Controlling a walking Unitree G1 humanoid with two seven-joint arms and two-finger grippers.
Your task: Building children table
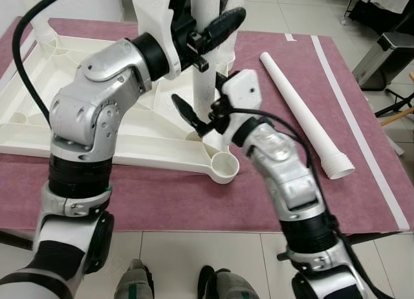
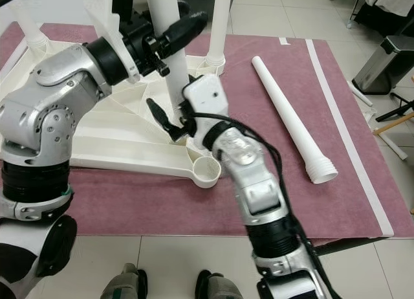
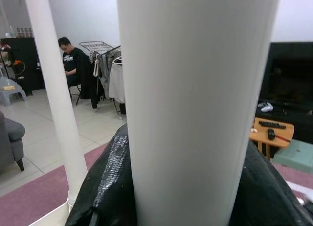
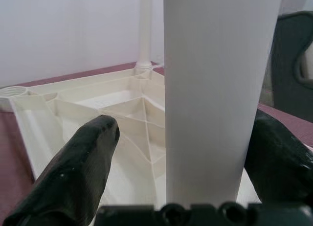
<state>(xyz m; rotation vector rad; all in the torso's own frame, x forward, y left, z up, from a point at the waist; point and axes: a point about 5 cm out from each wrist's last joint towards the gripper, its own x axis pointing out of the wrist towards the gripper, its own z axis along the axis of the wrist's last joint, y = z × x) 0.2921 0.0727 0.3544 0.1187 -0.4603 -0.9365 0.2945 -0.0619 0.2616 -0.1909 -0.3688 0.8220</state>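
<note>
A maroon mat (image 1: 162, 202) covers the table under both arms, and on it, below the grippers, lies the upturned white tabletop (image 1: 97, 127), ribbed underside facing up, with an open round leg socket (image 1: 223, 166) at its near corner, just below the right gripper. Out beyond the right gripper's outer side, well apart, a loose white leg (image 1: 304, 114) lies flat on the mat, threaded end toward the robot. Between the two grippers stands the upright white leg (image 1: 206, 85), held over the tabletop. The left gripper (image 1: 217, 30) is up high on that leg, its black fingers (image 3: 110, 182) pressed tight against either side of the tube, clamped on it. The right gripper (image 1: 194, 118) sits lower on the same leg, near its base; its fingers (image 4: 78, 172) are spread wider than the tube, one clearly off to the side with a gap, so it brackets the leg without gripping. Past the left gripper another leg (image 3: 56, 99) stands upright, and far behind it a person (image 3: 71, 64) sits near a clothes rack (image 3: 105, 64).
</note>
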